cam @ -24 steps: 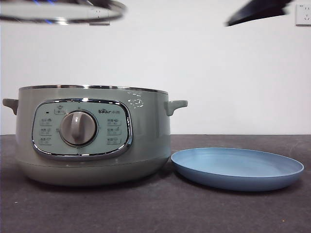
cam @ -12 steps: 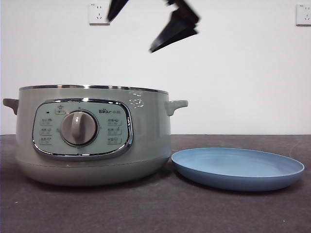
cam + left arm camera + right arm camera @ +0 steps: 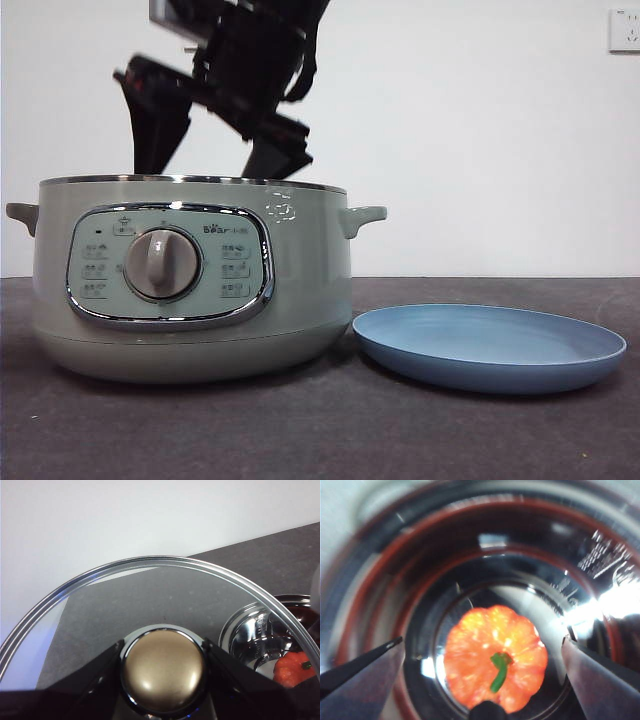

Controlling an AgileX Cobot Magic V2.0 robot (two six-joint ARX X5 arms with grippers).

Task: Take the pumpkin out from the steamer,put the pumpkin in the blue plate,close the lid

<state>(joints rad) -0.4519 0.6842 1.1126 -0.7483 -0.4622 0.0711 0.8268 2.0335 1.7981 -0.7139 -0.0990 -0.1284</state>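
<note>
The pale green steamer (image 3: 190, 270) stands open at the left of the front view. The orange pumpkin (image 3: 475, 650) with its green stem sits at the bottom of the shiny inner pot (image 3: 485, 555). My right gripper (image 3: 482, 641) is open, with one jaw on each side of the pumpkin and above it; in the front view it (image 3: 215, 150) hangs over the pot's rim. My left gripper (image 3: 164, 650) is shut on the knob (image 3: 164, 672) of the glass lid (image 3: 125, 600) and holds it up beside the pot (image 3: 250, 635). The blue plate (image 3: 490, 345) lies empty to the right of the steamer.
The steamer and plate stand on a dark table (image 3: 400, 440) before a white wall. A wall socket (image 3: 625, 30) is at the top right. The lid is out of the front view.
The lid has gone up out of the front view. The right gripper has come from the top right, moving left and down to just over the open pot.
</note>
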